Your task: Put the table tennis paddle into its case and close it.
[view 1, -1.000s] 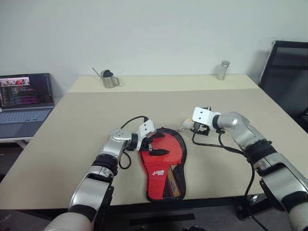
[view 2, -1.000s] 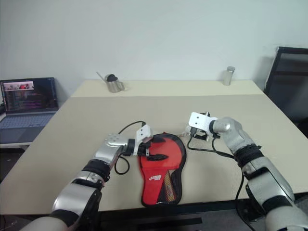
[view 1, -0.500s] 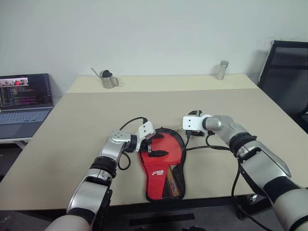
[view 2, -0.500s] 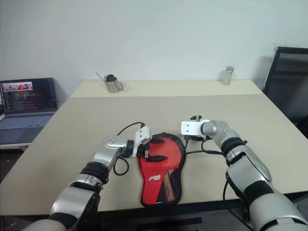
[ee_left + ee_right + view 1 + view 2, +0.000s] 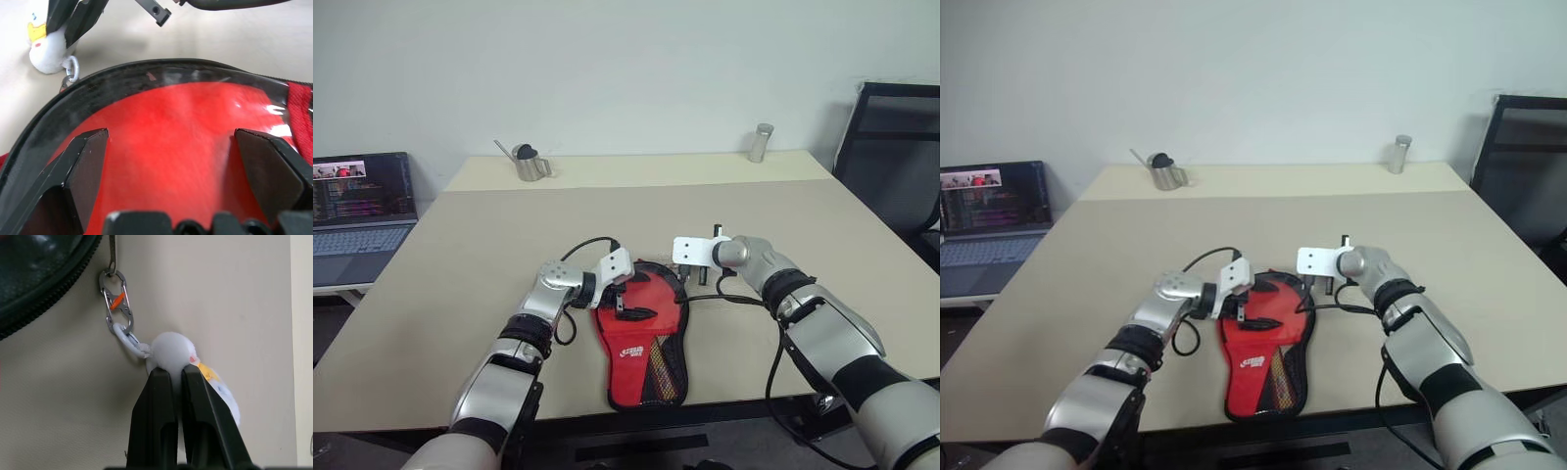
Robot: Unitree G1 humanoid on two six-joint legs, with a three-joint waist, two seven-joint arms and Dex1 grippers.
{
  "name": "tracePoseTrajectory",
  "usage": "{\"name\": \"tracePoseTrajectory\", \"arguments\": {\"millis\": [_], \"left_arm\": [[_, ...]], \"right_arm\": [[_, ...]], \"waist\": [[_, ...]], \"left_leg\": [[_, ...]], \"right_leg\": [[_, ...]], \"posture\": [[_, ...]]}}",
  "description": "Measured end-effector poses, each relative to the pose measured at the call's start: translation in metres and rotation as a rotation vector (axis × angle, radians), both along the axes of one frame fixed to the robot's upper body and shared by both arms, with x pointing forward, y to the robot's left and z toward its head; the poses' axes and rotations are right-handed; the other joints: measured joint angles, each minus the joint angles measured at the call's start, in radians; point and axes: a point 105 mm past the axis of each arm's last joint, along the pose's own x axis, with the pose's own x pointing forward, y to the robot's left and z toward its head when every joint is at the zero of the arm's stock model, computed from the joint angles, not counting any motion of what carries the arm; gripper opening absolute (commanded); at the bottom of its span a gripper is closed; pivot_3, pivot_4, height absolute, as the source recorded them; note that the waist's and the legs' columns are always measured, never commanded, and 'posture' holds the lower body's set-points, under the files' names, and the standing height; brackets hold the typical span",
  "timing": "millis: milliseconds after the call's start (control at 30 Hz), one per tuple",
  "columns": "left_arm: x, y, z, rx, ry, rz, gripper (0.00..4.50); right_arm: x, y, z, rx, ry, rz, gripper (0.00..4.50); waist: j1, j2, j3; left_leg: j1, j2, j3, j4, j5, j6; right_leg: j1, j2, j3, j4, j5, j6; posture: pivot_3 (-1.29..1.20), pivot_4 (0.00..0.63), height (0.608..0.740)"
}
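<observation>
The table tennis paddle (image 5: 641, 299) lies inside the case (image 5: 646, 377) near the table's (image 5: 460, 264) front edge, red face up under the left gripper (image 5: 168, 161), whose jaws stand wide and hold nothing. Beside the case's rounded end, the right gripper (image 5: 171, 377) has pinched shut on the white plush charm (image 5: 173, 350) clipped by a carabiner (image 5: 116, 301) to the zipper. Pulling by that soft toy could slip, or drag the whole case, though the left's open fingers rest on it to keep it down.
</observation>
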Motion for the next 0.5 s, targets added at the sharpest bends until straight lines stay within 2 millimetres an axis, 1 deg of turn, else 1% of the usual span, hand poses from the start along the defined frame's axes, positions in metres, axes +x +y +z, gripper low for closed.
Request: {"name": "tracePoseTrajectory", "arguments": {"millis": [167, 300, 400, 500], "left_arm": [[0.004, -0.007, -0.003, -0.002, -0.01, 0.008, 4.5], [0.003, -0.006, -0.007, -0.004, -0.012, 0.011, 4.5], [0.003, -0.006, -0.01, -0.006, -0.012, 0.012, 4.5], [0.003, -0.007, -0.011, -0.012, -0.005, 0.02, 4.5]], "right_arm": [[0.0, -0.001, 0.001, 0.023, 0.012, -0.015, 0.03], [-0.001, -0.008, 0.006, 0.056, 0.031, -0.014, 0.03], [-0.005, -0.022, 0.005, 0.044, 0.048, -0.003, 0.03], [-0.018, -0.041, -0.008, 0.037, 0.094, 0.011, 0.03]], "waist": [[0.0, 0.0, 0.0], [0.0, 0.0, 0.0], [0.001, 0.0, -0.001], [0.003, 0.001, -0.002]], "left_leg": [[0.002, 0.0, 0.0, 0.0, 0.0, 0.0], [0.006, 0.0, 0.0, 0.0, 0.0, 0.0], [0.009, 0.0, 0.0, -0.001, 0.0, 0.0], [0.01, 0.0, 0.0, -0.001, 0.0, 0.0]], "right_leg": [[0.002, 0.0, 0.0, 0.0, 0.0, 0.0], [0.006, 0.0, 0.0, -0.001, -0.002, 0.004], [0.009, 0.0, 0.0, -0.001, -0.002, 0.004], [0.01, 0.0, 0.0, -0.001, -0.002, 0.004]], "posture": [[0.0, 0.15, 0.74], [0.0, 0.15, 0.74], [0.0, 0.15, 0.74], [0.0, 0.15, 0.74]]}}
